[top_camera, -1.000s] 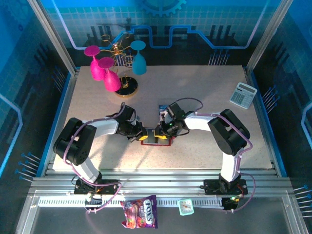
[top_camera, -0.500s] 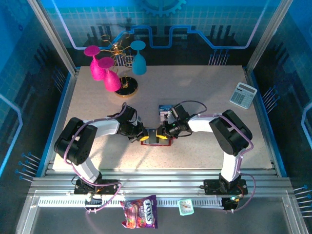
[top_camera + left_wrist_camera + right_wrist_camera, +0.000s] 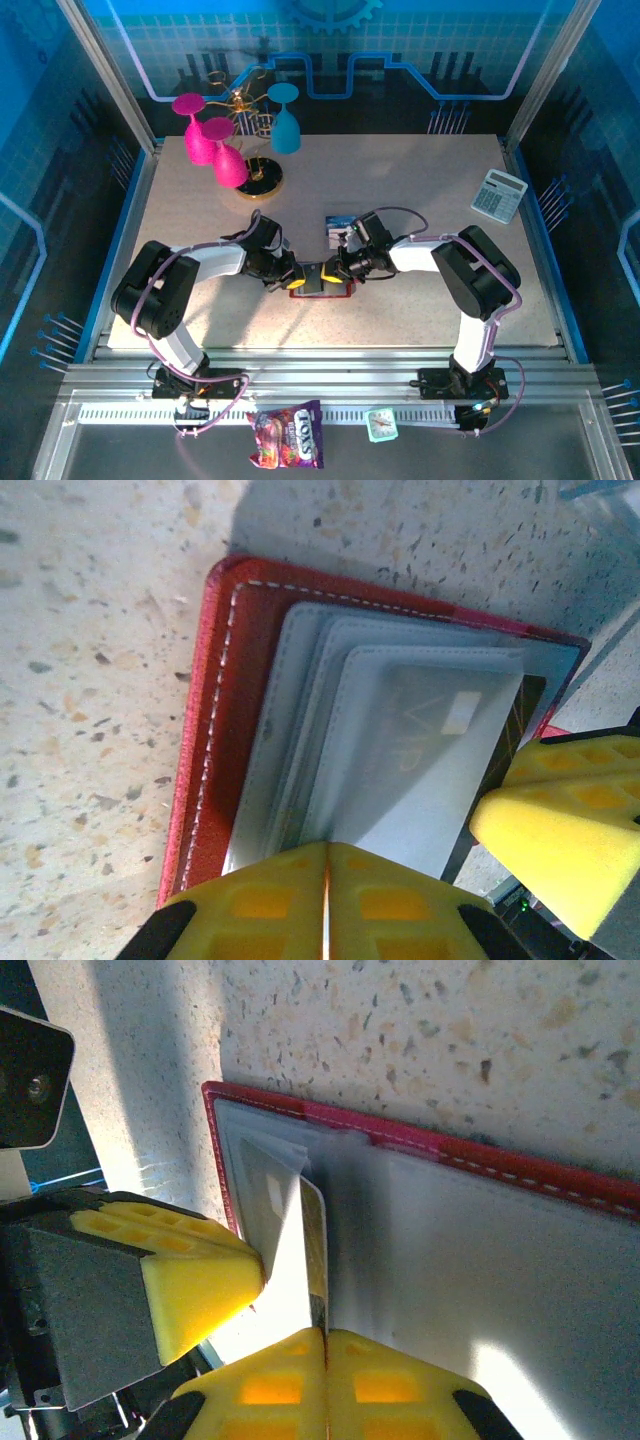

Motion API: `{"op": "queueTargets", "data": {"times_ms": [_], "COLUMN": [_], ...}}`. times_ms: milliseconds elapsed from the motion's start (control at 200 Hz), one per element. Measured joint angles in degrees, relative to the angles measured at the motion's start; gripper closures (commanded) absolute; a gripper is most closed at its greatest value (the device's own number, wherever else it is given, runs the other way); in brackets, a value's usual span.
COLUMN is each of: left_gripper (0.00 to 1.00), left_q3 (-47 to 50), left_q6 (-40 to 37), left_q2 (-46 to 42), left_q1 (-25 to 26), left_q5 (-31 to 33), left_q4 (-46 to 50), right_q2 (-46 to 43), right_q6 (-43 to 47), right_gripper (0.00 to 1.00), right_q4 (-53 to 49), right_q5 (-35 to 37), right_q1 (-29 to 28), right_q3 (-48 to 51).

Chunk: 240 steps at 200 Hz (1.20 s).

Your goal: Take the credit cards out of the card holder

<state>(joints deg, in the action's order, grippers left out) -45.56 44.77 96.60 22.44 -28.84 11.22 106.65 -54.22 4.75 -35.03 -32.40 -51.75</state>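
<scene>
I'm looking down on a small red folding card holder [image 3: 470, 1160] with white stitching, lying open on the pale speckled table [image 3: 450, 1030]. Its smooth grey inner pocket [image 3: 480, 1290] takes up the right half of my view. My right gripper [image 3: 325, 1350] has its two yellow ridged pads pressed together at the bottom edge. A thin whitish plastic card [image 3: 305, 1250] with a rounded corner runs edge-on into the seam between them. Just left of it I see the left gripper [image 3: 205, 1272], one yellow wedge pad on a dark grey block; I can't tell whether it touches the card. A black housing with a dark round lens [image 3: 30, 1085] sits at upper left.
</scene>
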Motion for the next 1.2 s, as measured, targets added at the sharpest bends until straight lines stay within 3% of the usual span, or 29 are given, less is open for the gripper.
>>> {"op": "queueTargets", "data": {"times_ms": [220, 795, 915, 1016, 1201], "left_gripper": [0.90, 0.82, 0.81, 0.82, 0.83], "left_q3": [0.0, 0.0, 0.0, 0.0, 0.0], "left_q6": [0.0, 0.3, 0.3, 0.4, 1.0], "left_q2": [-0.2, -3.1, -3.8, -3.8, -3.8], "left_q1": [0.2, 0.2, 0.2, 0.2, 0.2], "left_q5": [0.8, 3.4, 3.4, 3.4, 3.3], "left_q4": [0.3, 0.6, 0.5, 0.5, 0.3], "right_q2": [-1.4, -7.2, -7.2, -7.2, -7.2], "right_q6": [0.7, 9.9, 9.9, 9.4, 8.1], "right_gripper": [0.93, 0.95, 0.93, 0.85, 0.84], "right_q4": [-0.5, -15.8, -16.3, -16.3, -16.3], "right_q5": [-0.2, 5.2, 5.8, 6.1, 6.2], "right_q1": [1.5, 4.3, 3.5, 2.6, 0.9], "right_q3": [2.0, -0.2, -0.8, -1.5, -2.3]}}
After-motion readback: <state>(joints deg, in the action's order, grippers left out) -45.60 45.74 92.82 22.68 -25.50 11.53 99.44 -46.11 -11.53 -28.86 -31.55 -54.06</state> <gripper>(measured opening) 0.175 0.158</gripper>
